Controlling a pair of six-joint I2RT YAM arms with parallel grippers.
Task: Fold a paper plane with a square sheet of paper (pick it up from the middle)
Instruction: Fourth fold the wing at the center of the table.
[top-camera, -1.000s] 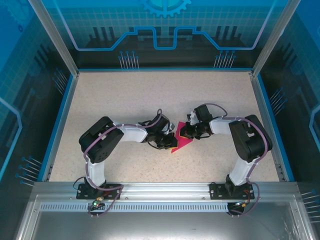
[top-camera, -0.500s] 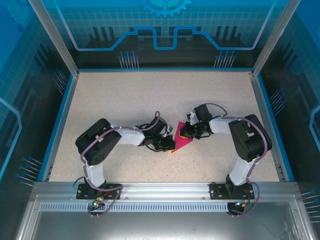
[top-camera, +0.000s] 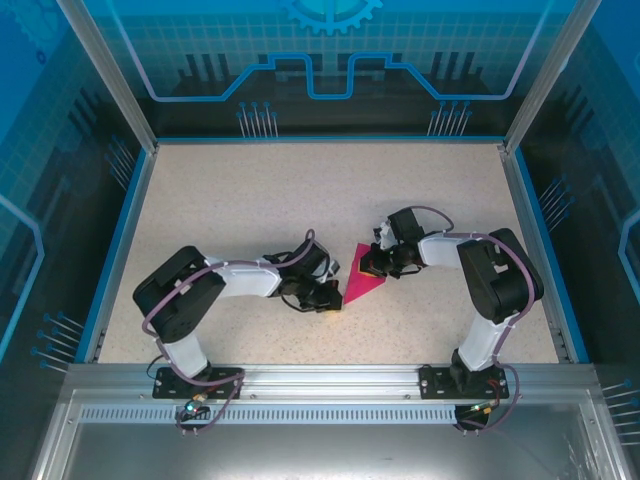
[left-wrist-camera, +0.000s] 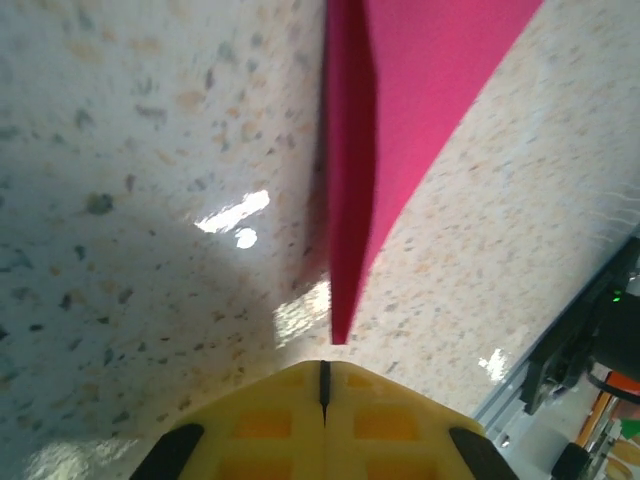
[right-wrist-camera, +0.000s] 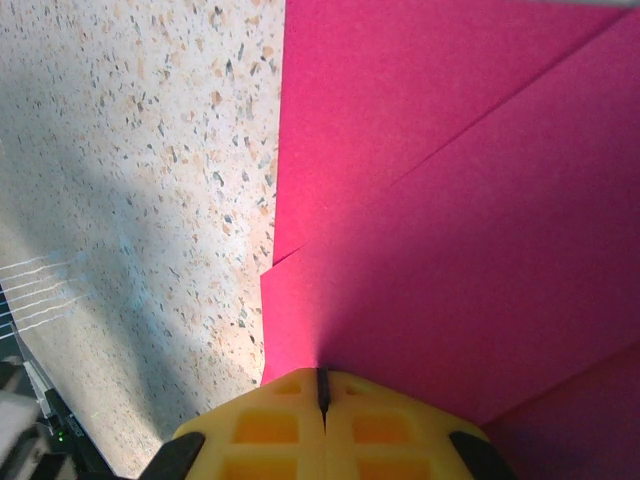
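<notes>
Magenta sheet (top-camera: 361, 286) — folded, creased; pointed

No words, nos. or brand names to read anywhere. Just a blue gear pic (top-camera: 330, 12) w/ line drawings on the back wall (top-camera: 330, 70), past the worktop's (top-camera: 300, 190) far edge.

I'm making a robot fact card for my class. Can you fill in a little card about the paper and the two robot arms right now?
paper: one magenta sheet, folded into a pointed shape with overlapping flaps
where it lies: flat on the speckled beige table, between the two arms
left gripper: jaws shut, holding nothing, just short of the paper's pointed tip
right gripper: jaws shut, tips over the folded layers, seemingly pressing them down
plane finished: not yet
</notes>
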